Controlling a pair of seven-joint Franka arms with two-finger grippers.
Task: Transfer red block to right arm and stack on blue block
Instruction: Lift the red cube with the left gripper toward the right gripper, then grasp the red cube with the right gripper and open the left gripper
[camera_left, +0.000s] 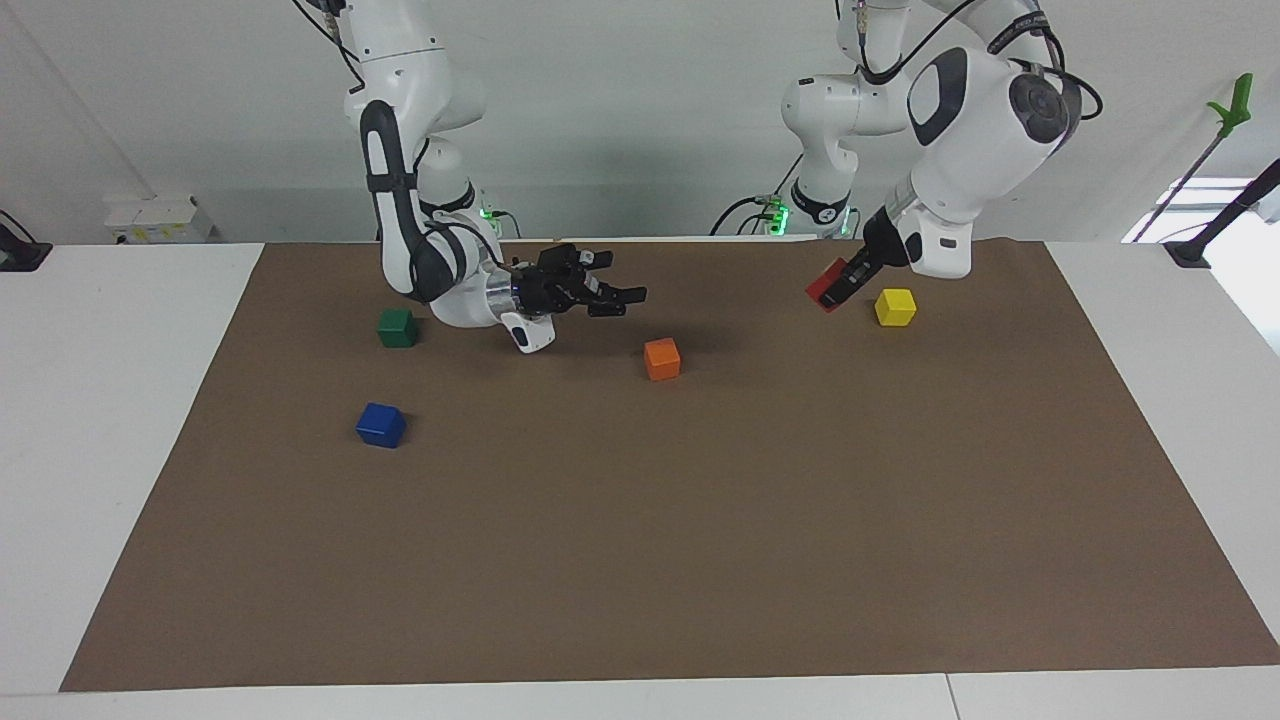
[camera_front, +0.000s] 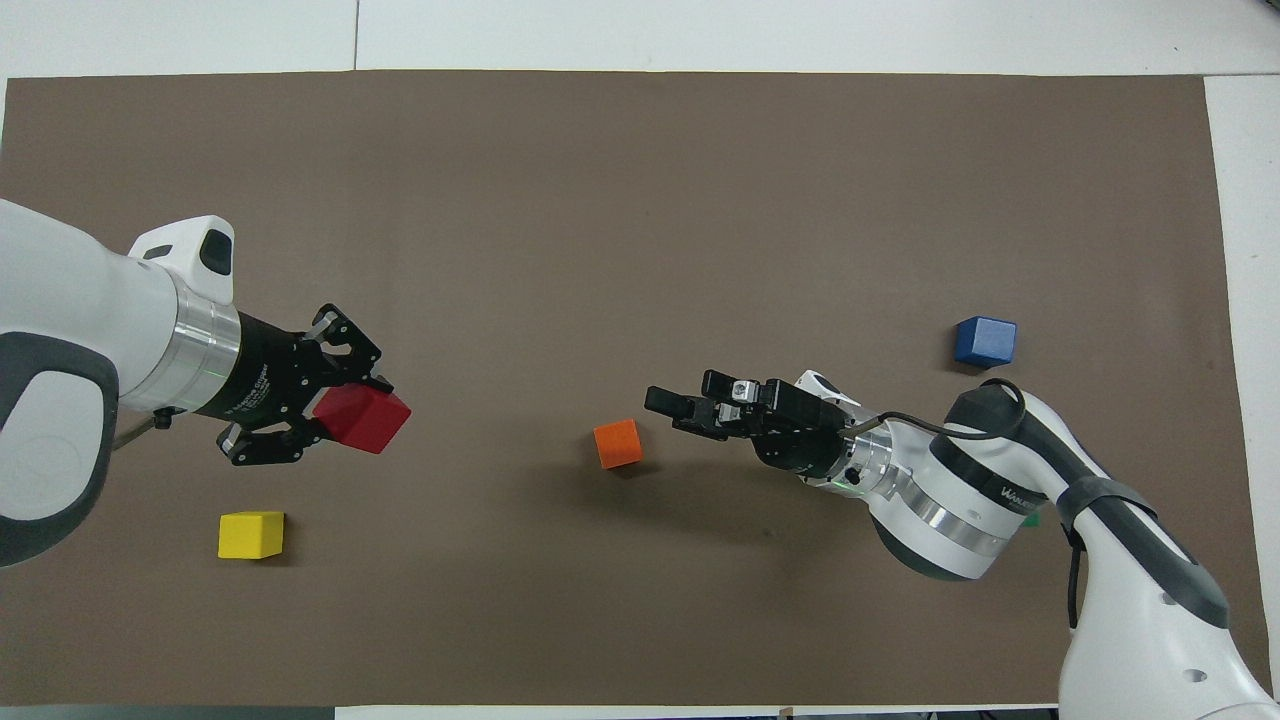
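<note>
My left gripper (camera_left: 838, 288) is shut on the red block (camera_left: 826, 284) and holds it tilted well above the mat, beside a yellow cube; it also shows in the overhead view (camera_front: 340, 412), with the red block (camera_front: 365, 418) sticking out from between the fingers. My right gripper (camera_left: 616, 280) is open and empty, held sideways above the mat close to an orange cube, pointing toward the left arm's end; it also shows in the overhead view (camera_front: 672, 410). The blue block (camera_left: 381, 425) (camera_front: 985, 341) lies on the mat at the right arm's end, apart from both grippers.
An orange cube (camera_left: 662, 358) (camera_front: 618, 443) lies mid-mat under the right gripper's tips. A yellow cube (camera_left: 895, 307) (camera_front: 251, 534) lies beside the left gripper. A green cube (camera_left: 397, 327) sits by the right arm's elbow. A brown mat (camera_left: 640, 560) covers the table.
</note>
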